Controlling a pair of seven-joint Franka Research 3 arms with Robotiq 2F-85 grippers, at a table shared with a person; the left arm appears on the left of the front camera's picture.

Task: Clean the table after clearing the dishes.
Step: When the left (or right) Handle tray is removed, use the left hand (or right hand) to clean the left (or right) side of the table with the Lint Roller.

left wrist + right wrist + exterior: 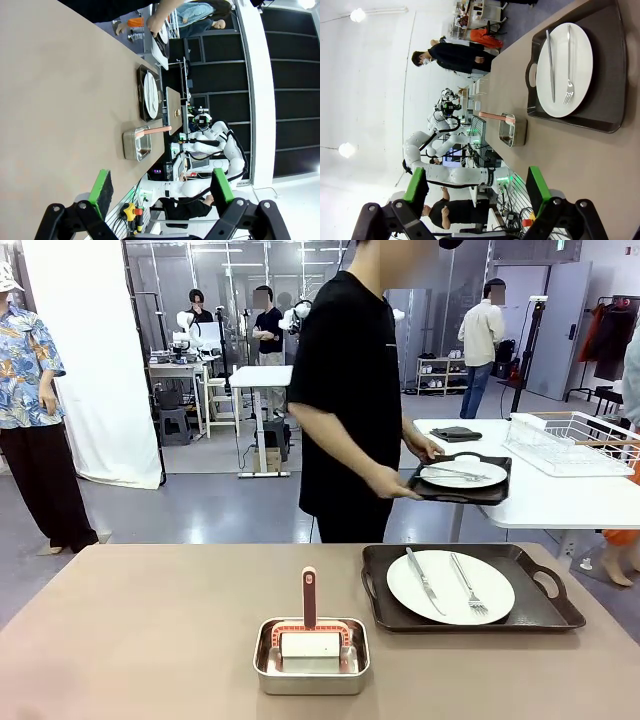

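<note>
One of the dishes, a white plate (450,587) with a knife (422,580) and fork (467,585), lies on a dark tray (535,612) at the right of the brown table (150,620). A person in black holds a second tray (470,496) with a plate (462,475) by both hands, just over the edge of the white table beyond. My left gripper (161,187) hangs open above the table (50,100), far from the tray (141,92). My right gripper (476,187) is open too, off the table's (580,165) near side, with the plate (565,70) ahead of it.
A shiny steel pan (310,658) holding a pink-handled roller (309,597) sits near the table's front middle. The white side table (560,500) at the back right carries a wire rack (570,440) and a dark folded item (456,433).
</note>
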